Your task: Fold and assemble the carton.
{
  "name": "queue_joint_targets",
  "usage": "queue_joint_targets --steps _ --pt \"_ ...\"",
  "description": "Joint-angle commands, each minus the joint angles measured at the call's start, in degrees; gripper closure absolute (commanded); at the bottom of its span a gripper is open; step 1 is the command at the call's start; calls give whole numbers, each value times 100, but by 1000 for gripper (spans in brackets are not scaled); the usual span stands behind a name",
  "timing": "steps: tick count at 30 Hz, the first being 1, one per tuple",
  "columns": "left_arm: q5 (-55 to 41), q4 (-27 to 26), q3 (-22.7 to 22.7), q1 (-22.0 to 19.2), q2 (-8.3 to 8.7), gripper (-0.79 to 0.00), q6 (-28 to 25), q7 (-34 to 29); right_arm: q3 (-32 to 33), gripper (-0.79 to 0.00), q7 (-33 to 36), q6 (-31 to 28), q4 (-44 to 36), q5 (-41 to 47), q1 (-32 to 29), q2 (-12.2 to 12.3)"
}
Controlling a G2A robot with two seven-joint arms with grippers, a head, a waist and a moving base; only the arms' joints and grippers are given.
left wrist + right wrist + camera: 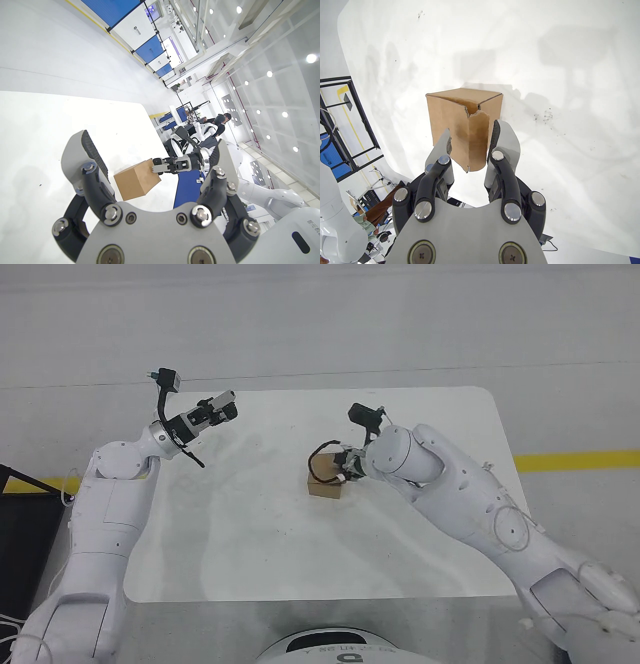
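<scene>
Right gripper [471, 128]: fingers part-closed, ribbed pads [496, 135] either side of the carton [460, 112], closing on its bowed near flap. Whether there's a firm grip on it yet, you can't tell from here. Left gripper [152, 142]: fingers spread wide, holding nothing, hanging over the far left corner of the table [300, 554], well apart from the carton. The carton sits on the table near the middle, slightly to the right arm's side, and is already squared up into a small cube-like block. It's plain brown corrugated board with a matte finish and sharp creased edges. The near flap has a ragged torn top edge, a dark crease mark and a visible curl, and there's an open gap at the corner seam beside it. Expect it to be very light and to skid on the smooth white tabletop under any side push. The walls are stiff along the creases but buckle easily in mid-panel. The torn flap is the weak point and will rip further if you pull on it. Better to hold low on two opposite walls near the corners and fold the flap along its score line.
</scene>
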Motion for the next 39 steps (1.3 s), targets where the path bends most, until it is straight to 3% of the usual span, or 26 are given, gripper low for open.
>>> queue_joint_targets --steps 1,2,14,15,16,20,22,24,26,28,32,35,39 --pt "0 0 0 0 0 -785 0 0 -67 -71 -6 45 27 -4 66 -35" --pt "0 0 0 0 0 -785 0 0 -92 0 -12 75 26 5 95 -53" --pt "0 0 0 0 0 -785 0 0 -279 0 -306 376 -112 123 190 -125" --pt "0 0 0 0 0 -785 0 0 -286 -58 -331 401 -124 147 196 -126" --pt "0 0 0 0 0 -785 0 0 -281 -256 -355 425 -146 179 191 -124" --pt "0 0 0 0 0 -785 0 0 -117 -437 -442 502 -400 257 29 -61" --pt "0 0 0 0 0 -785 0 0 111 -471 -565 475 -647 288 -205 15" --pt "67 -85 6 20 3 -785 -15 37 435 -477 -719 344 -997 355 -558 117" --pt "442 -519 1 166 35 -785 -155 75 875 -468 -873 72 -1331 496 -1018 237" --pt "963 -1040 -23 366 92 -785 -335 -63 1353 -388 -989 -345 -1563 654 -1529 359" --pt "2001 -2005 60 871 178 -785 -507 -336 2177 -329 -1237 -962 -1655 973 -2464 530" --pt "2775 -2437 247 1076 195 -785 -534 -304 2473 -311 -1187 -1411 -1518 1118 -2862 598" --pt "3104 -2595 626 1089 145 -785 -441 -3 2549 -305 -1149 -1591 -1288 1118 -3001 624"
